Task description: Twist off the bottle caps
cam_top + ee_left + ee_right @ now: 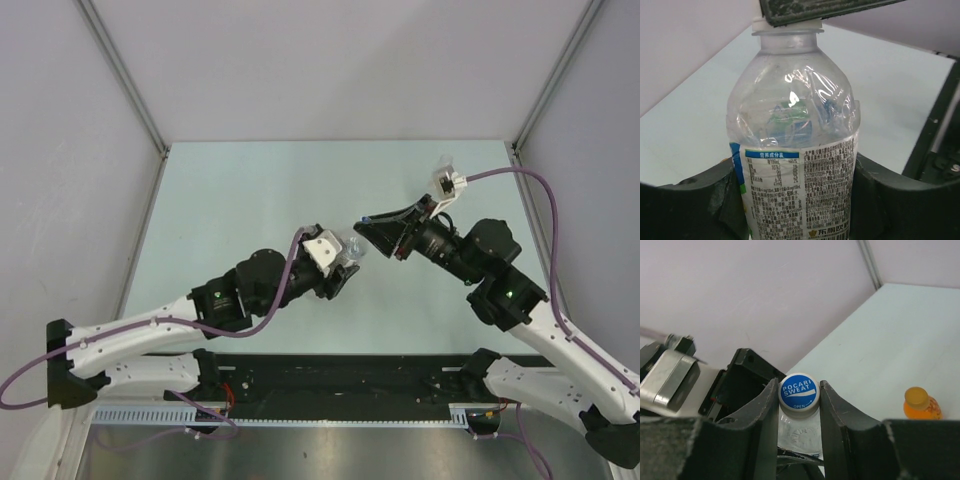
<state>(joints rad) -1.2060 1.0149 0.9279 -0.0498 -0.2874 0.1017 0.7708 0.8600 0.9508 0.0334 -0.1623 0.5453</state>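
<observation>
We take the clear bottle (795, 115) as the reference. It is over the middle of the desk (240, 190), between the left arm (250, 285) and the right arm (470, 250). We cannot tell if its base touches the desk.

Left jaws are closed on the clear bottle's body at the label (800, 190), one black jaw on each side, and it stands upright in the left wrist view. The label is white with blue and small print. Above it the plastic is clear and crinkled.

The cap (798, 391) has a white rim and a blue top reading POCARI SWEAT, and it sits on the clear bottle's neck. Right jaws are clamped on the cap, one jaw touching each side of it. In the top view they come in from the clear bottle's right. In the left wrist view a dark pad (810, 11) of the right jaws lies across the cap and hides most of it.

An orange bottle (921, 405) with an orange cap (916, 396) stands on the desk — well apart from the clear bottle, to its right in the right wrist view.
</observation>
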